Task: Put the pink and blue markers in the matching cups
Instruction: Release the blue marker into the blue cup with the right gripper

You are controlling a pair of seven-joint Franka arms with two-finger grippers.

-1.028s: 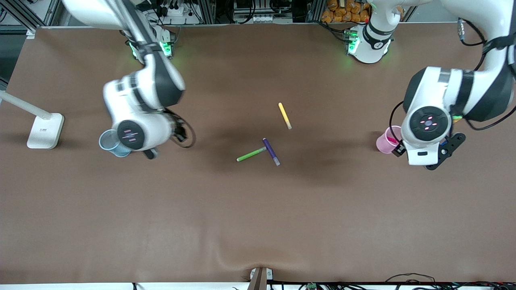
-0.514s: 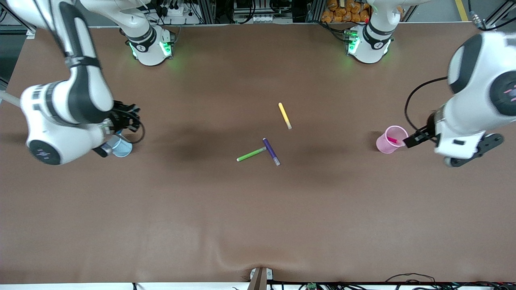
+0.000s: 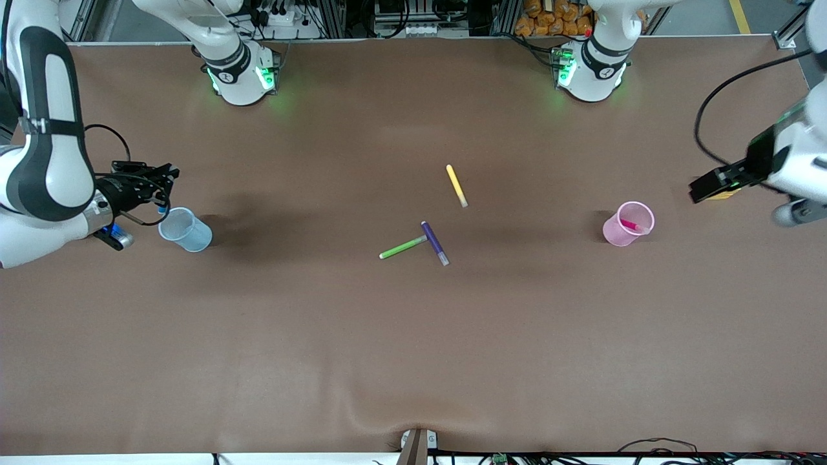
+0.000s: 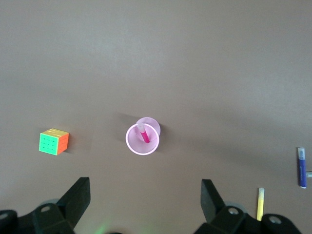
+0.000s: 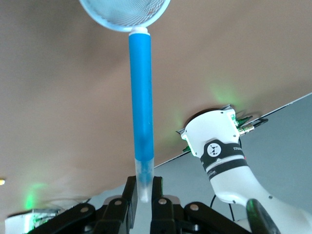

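The right hand [image 5: 142, 192], at the right arm's end of the brown bench [image 3: 413, 355], grips a slim bright-blue marker [image 5: 141, 107] by its pale cap, beside the pale blue translucent cup [image 3: 185, 230]. The left hand [image 4: 144, 207] hangs wide open, holding nothing, over the pale pink translucent cup [image 4: 142, 139], which contains the magenta-pink marker [image 4: 144, 133]. Open bench surrounds both cups.

Two glossy white Franka arms with black joint bands; green lights glow on their round bases. Black cables loop along the wrists. The right tool [image 5: 142, 195] and left tool [image 4: 144, 207] are matt black, their finger mounts fixed with small screws.
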